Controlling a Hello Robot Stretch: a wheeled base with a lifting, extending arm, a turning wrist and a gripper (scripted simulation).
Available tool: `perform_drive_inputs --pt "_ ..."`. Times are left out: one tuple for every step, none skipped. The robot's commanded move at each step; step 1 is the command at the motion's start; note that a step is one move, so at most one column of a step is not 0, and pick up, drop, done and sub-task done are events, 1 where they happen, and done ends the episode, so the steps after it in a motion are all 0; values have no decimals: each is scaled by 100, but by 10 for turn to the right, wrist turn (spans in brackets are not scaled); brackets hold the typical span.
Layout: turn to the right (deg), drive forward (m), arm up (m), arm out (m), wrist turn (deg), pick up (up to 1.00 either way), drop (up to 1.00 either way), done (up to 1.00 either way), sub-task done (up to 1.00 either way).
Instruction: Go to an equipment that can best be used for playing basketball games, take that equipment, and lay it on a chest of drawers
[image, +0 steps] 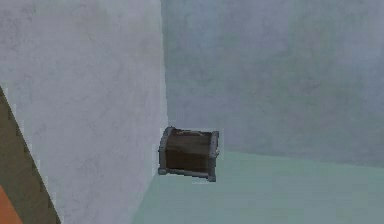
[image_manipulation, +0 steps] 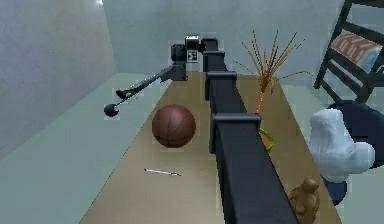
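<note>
A brown-orange basketball (image_manipulation: 173, 125) lies on a long tan wooden top (image_manipulation: 130, 185) in the arm side view. The dark arm bar (image_manipulation: 235, 140) runs up the picture just right of the ball. From its far end the gripper (image_manipulation: 118, 101) reaches left and down, past the top's left edge, with its tips a little up and left of the ball. Only pale floor and the top's edge lie behind the tips, so the gripper holds nothing.
A thin pen (image_manipulation: 160, 172) lies on the top near the ball. Right of the arm stand an orange twig plant (image_manipulation: 266, 62), a white rounded figure (image_manipulation: 335, 142) and a small brown statue (image_manipulation: 305, 200). A dark ladder frame (image_manipulation: 350, 60) rises far right. A dark wooden box (image: 190, 152) sits by a wall corner.
</note>
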Motion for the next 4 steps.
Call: perform_drive_inputs --pt "0 0 0 0 450 0 0 0 0" --pt "0 0 0 0 270 0 0 0 0" --pt "0 0 -30 0 0 0 0 0 0" --pt "0 0 0 0 0 100 0 0 0"
